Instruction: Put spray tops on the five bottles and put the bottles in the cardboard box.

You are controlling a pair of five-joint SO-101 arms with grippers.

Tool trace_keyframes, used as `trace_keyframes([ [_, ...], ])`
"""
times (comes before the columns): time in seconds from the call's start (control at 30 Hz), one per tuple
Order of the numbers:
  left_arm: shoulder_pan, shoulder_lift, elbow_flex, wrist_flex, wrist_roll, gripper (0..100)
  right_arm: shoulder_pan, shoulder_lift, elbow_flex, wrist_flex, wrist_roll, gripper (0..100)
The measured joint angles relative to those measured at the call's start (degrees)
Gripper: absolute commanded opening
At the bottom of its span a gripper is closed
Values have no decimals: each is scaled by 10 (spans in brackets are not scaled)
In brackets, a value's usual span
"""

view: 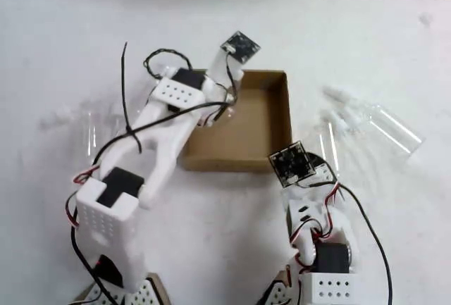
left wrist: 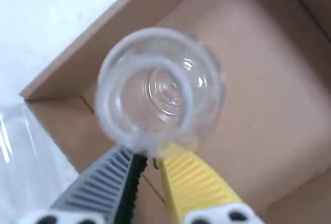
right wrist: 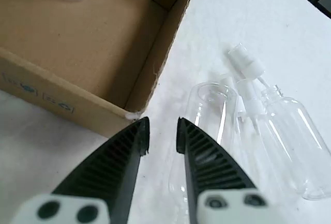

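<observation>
My left gripper is shut on a clear bottle, seen end-on and hanging over the inside of the cardboard box, near a corner. It stands over the box's far left part in the high view. My right gripper hovers just outside the box's near right corner, its black fingers a narrow gap apart with nothing between them. Beyond it two clear bottles lie on the table with white spray tops among them.
More clear bottles lie left of the box on the white table; one shows beside the box wall. A bottle and loose spray tops lie to the right. Cables run along the left arm.
</observation>
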Motion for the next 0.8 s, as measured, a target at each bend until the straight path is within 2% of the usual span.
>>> trace_keyframes([
  [0.23, 12, 6, 2, -24, 0, 22, 0, 0, 0, 0, 0, 74],
  [0.43, 32, 102, -63, -24, 0, 22, 0, 0, 0, 0, 0, 74],
  [0.8, 29, 242, -287, 105, 0, 22, 0, 0, 0, 0, 0, 74],
])
